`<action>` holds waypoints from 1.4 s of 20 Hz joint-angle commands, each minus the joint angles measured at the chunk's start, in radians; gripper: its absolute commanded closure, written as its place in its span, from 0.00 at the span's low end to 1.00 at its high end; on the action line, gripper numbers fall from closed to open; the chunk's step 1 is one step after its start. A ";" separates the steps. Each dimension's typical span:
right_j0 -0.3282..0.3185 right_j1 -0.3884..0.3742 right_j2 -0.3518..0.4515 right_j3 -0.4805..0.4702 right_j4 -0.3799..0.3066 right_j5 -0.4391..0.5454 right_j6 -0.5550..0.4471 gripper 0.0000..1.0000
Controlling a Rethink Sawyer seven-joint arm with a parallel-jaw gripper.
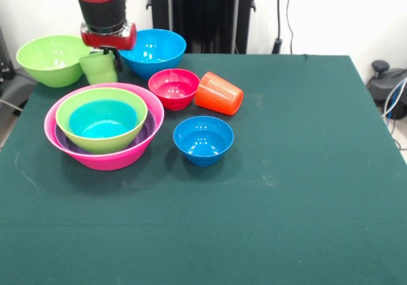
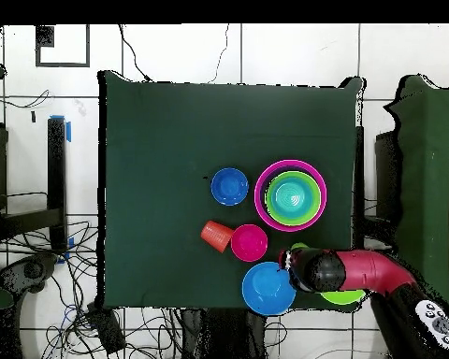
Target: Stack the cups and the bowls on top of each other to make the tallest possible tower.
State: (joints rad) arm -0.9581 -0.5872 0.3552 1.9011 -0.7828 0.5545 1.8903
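1. Hanging from the red and black arm (image 1: 102, 5), the gripper (image 1: 107, 51) was closed on the short lime-green plastic cup (image 1: 98, 68), which it held upright and slightly tilted, on the surface (image 1: 286, 170) just behind the nested stack of bowls.
2. The overhead view showed the same arm (image 2: 359, 271) reaching in from the side, with the gripper (image 2: 294, 257) beside the large blue bowl and only a sliver of the green cup (image 2: 299, 248) visible.
3. The huge glossy pink plastic bowl (image 1: 114, 159) sat upright on the green cloth-covered surface, holding the wide purple bowl (image 1: 67, 140), a lime-green bowl (image 1: 102, 142) and the teal bowl (image 1: 102, 121), each nested inside the one before.
4. A second lime-green bowl (image 1: 49, 59) stood alone at the surface's far corner, just beside the held cup.
5. The large blue bowl (image 1: 154, 51) stood upright on the other side of the gripper, near the far edge.
6. The small red bowl (image 1: 173, 88) sat upright just in front of the large blue bowl.
7. The taller ribbed orange plastic cup (image 1: 219, 93) lay on its side, touching or nearly touching the red bowl.
8. The small blue bowl (image 1: 203, 140) stood upright in front of the red bowl and orange cup, near the pink bowl but apart from it.
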 commanded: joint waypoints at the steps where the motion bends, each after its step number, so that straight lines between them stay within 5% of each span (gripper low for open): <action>1: 0.023 -0.067 0.085 0.089 0.046 0.065 -0.112 1.00; 19: 0.081 -0.289 0.167 0.299 0.200 0.059 -0.046 1.00; 28: 0.107 -0.427 0.215 0.330 0.290 0.144 -0.108 1.00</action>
State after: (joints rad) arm -0.9003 -0.9319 0.4768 2.1605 -0.5551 0.5836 1.8903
